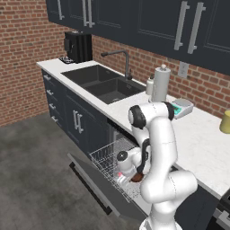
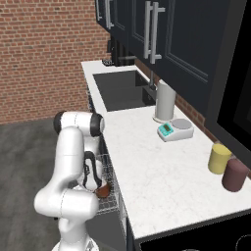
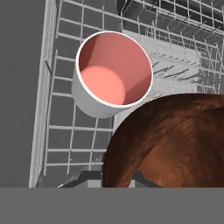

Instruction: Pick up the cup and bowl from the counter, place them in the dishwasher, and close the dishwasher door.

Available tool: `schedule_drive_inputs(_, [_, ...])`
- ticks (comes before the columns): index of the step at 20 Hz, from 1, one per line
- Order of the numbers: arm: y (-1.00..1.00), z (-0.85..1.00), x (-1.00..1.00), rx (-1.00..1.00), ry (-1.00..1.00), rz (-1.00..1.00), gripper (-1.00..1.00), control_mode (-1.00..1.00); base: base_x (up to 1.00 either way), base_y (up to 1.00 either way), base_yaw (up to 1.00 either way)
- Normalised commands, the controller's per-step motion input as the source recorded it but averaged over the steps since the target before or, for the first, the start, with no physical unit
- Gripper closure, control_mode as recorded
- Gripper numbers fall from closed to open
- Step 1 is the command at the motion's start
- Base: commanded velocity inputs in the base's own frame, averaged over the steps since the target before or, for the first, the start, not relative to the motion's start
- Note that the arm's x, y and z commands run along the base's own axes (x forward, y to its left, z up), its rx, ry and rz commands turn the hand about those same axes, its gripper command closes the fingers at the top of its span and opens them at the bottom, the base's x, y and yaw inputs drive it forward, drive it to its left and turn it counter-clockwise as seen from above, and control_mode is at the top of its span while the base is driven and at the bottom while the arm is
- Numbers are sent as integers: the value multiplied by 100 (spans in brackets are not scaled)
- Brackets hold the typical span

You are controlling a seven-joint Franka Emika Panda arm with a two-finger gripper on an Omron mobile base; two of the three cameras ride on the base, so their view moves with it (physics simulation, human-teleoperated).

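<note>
The dishwasher door (image 1: 87, 177) lies dropped open, with the grey wire rack (image 1: 105, 157) pulled out over it. My arm reaches down into the rack. The white-grey cup (image 3: 111, 72) with its red-pink inside stands upright on the rack mesh (image 3: 61, 131); it also shows as the cup (image 1: 120, 175) beside the hand. The dark reddish-brown bowl (image 3: 168, 144) sits right against my gripper (image 3: 113, 177), which is shut on it, hiding most of the fingers. The bowl (image 1: 137, 178) hangs low over the rack, right of the cup. The same bowl (image 2: 102, 190) peeks out beside the forearm.
The white counter (image 2: 152, 162) carries a paper towel roll (image 1: 160, 83), a small scale (image 1: 182, 108), a yellow canister (image 2: 219, 158) and a maroon canister (image 2: 234, 175). The dark sink (image 1: 105, 83) lies to the left. Grey floor (image 1: 36, 179) is open beyond the door.
</note>
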Motion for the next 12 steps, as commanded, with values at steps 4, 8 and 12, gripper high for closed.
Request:
schedule_drive_inputs(4, [-29, -52, 6, 1, 0, 0, 100, -100, 0, 0, 0])
schedule_drive_inputs(8, [-8, -59, 41, 0, 0, 0, 100, -100, 0, 0, 0])
schedule_drive_inputs(12, [0, -35, 35, 0, -1, 0, 100, -100, 0, 0, 0])
